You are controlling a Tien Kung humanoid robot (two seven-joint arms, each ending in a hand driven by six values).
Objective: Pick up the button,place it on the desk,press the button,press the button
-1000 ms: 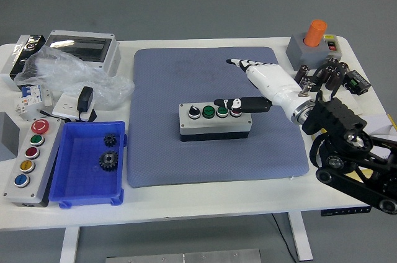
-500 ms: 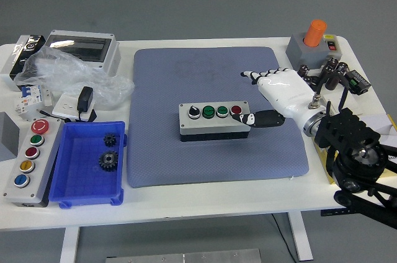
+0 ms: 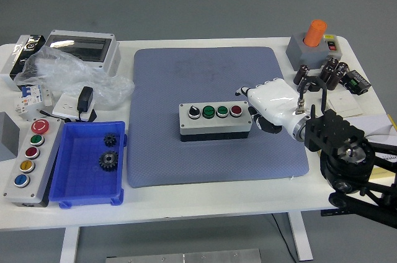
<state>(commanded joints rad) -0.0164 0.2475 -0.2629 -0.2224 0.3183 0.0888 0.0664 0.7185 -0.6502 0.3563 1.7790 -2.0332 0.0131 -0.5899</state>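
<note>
Four buttons crown the button box (image 3: 215, 121), sitting mid-mat on the bench (image 3: 205, 204), long axis left to right, caps up. We judge it rigid and fairly heavy, best gripped across its short ends. Just right of the box, the right hand (image 3: 270, 105) has fingers (image 3: 253, 92) loosely curled, holding nothing.

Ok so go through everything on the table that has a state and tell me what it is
Button box: flat on the blue mat, buttons up, nothing touching them.
Right hand: fingers curled, empty, beside the box's right end.
Blue bin: open, holding two gears.
Enclosure: lid closed.
</note>
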